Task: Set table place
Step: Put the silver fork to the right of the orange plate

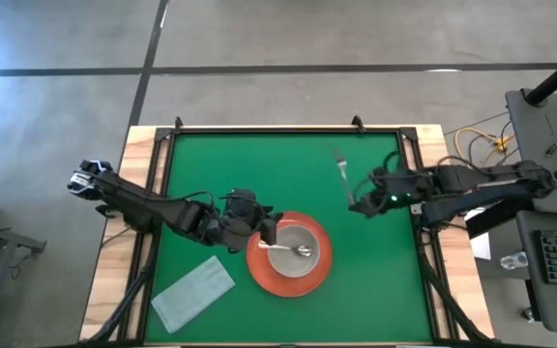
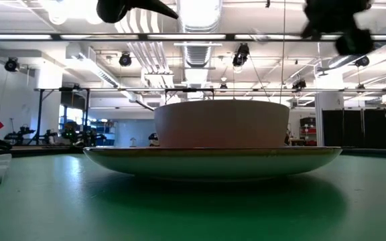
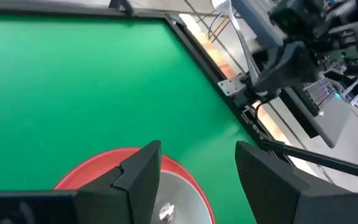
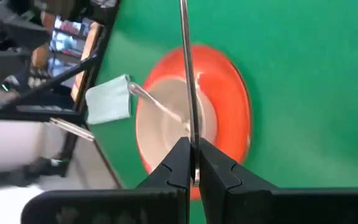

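Nearest the front edge of the worktop (image 1: pixel 375 300), a folded pale cloth (image 1: pixel 192 291) lies flat on the green, just beside the orange-red plate (image 1: pixel 319 275) and not touching it. On that plate sits the grey bowl (image 1: pixel 288 256), and inside the bowl rests the silver spoon (image 1: pixel 296 251), its handle leaning toward the left rim. Nothing else shows in the bowl; the plate carries only the bowl.

Over the plate's left edge hangs the left end effector (image 1: pixel 271 232), its fingers (image 3: pixel 143 168) partly open with nothing between them. If it drops or swings while this close, it could clip the bowl's rim and skid bowl and spoon across the plate.

Farther back and to the right, the right end effector (image 1: pixel 358 206) is pinching the silver fork (image 1: pixel 341 172) by one end, the fingers pressed together on the thin handle; in the right wrist view the fork (image 4: pixel 187 81) runs out as a narrow line over plate and bowl. That grip looks like the main risk: a slim, smooth handle held at its tip may pivot or slip, so the fork could land skewed, or on the plate rather than beside it. Lowered too near the plate's rim, the tines may catch and tilt the plate. With both arms close to the plate, their paths could also cross.
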Controlling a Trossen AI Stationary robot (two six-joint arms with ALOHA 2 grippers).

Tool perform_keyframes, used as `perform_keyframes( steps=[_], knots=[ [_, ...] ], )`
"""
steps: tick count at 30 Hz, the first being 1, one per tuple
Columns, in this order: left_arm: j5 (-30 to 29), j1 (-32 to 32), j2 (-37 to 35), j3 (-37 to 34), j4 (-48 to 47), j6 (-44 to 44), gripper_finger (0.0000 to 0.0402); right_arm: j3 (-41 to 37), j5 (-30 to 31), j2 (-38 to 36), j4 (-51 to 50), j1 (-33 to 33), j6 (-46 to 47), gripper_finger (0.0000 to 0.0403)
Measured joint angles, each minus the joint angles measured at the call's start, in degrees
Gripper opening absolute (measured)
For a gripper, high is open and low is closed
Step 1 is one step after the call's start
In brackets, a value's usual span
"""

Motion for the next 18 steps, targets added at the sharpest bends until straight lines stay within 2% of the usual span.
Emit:
perform_keyframes(
  steps=[4,8,14,18],
  knots=[
    [1.34,0.02,-0.18,-1.84,-0.05,-3.23,0.0192,-8.8,-0.02,-8.6,1.46,6.02,13.66,0.0011],
    [1.83,-0.11,-0.22,-3.02,-0.16,-5.92,0.0192,-15.23,1.0,-13.23,1.49,13.84,25.04,0.0011],
    [2.03,-0.13,-0.22,-3.08,-0.07,-6.2,0.0192,-20.8,0.48,-12.68,4.04,24.35,38.17,0.0011],
    [2.03,-0.09,-0.33,-3.08,-0.07,-6.22,0.0192,-23.37,1.49,-9.88,8.6,27.79,43.59,0.0012]
  ],
)
